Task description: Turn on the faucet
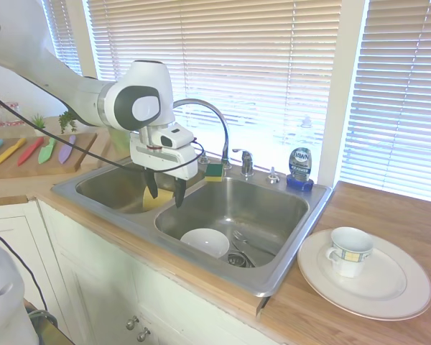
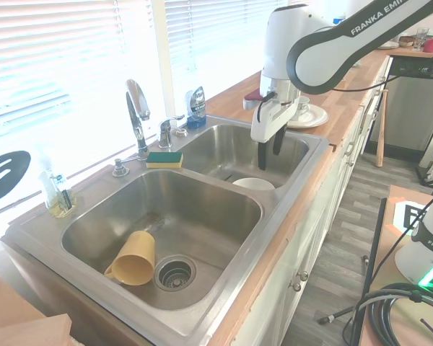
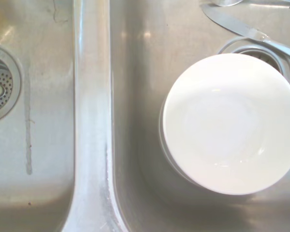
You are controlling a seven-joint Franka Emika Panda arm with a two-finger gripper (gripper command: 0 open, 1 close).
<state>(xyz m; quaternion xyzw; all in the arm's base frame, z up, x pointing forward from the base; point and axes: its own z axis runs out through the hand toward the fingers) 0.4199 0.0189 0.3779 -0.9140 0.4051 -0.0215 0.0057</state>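
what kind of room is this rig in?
Almost certainly a home kitchen. A double-basin steel sink is set in a wood countertop under blinded windows, with a chrome gooseneck faucet, a dish soap bottle and sponge behind it, and a white bowl in one basin.

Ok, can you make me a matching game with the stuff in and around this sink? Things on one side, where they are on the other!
Things:
1. white bowl
2. yellow cup
3. sponge
4. mug

Places:
A. on the sink's back ledge, beside the faucet
B. on the white plate on the counter
C. lying on its side by the drain of one basin
D. in the other basin, near the knife

Pairs: 1-D, 2-C, 3-A, 4-B

The gripper hangs open above the divider between the basins.
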